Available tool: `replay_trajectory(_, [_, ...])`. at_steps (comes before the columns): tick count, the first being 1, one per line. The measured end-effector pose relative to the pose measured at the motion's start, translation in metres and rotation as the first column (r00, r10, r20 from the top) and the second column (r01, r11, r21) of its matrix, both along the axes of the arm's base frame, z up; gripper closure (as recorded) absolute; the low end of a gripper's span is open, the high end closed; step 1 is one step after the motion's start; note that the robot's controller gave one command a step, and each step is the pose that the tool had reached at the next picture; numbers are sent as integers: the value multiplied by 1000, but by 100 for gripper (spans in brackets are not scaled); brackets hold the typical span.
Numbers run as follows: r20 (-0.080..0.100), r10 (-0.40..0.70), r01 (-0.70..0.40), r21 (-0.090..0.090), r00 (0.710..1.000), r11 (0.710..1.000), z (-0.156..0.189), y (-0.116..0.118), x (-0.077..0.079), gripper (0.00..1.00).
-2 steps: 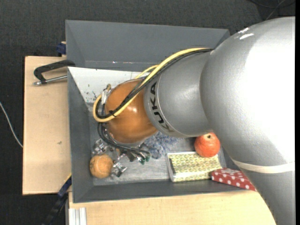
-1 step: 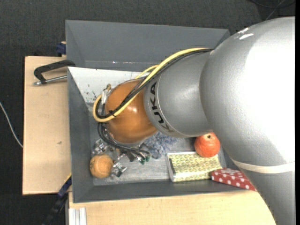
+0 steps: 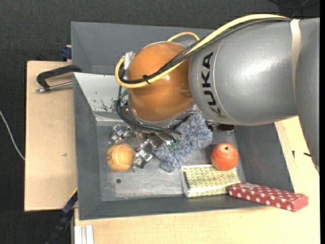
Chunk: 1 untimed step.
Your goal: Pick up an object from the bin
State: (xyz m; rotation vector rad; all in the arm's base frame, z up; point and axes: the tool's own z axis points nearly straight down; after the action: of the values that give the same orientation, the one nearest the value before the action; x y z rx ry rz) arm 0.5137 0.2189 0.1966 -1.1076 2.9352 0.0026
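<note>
ball (image 3: 120, 157) left of cloth (image 3: 185, 139), apple (image 3: 224, 156) right

- Bare bin floor (image 3: 142, 186) is lying open left of the patterned box (image 3: 209, 180).
- An orange ball (image 3: 120, 157), blue-grey cloth (image 3: 185, 139) and red apple (image 3: 224, 156) are crowding the middle.
- The arm's orange cover (image 3: 157, 83) is perhaps hiding more.

Red apple (image 3: 224, 156), blue cloth (image 3: 185, 141), white-dotted red box (image 3: 267, 196)

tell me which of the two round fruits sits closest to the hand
The yellow-orange fruit at the view's left, right beside the hand. The red apple lies farther right, beyond the blue-grey cloth.
</note>
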Motion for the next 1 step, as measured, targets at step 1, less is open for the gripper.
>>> replay_trajectory(1, [0,0,0,0,1000,1000,0,0,0,100])
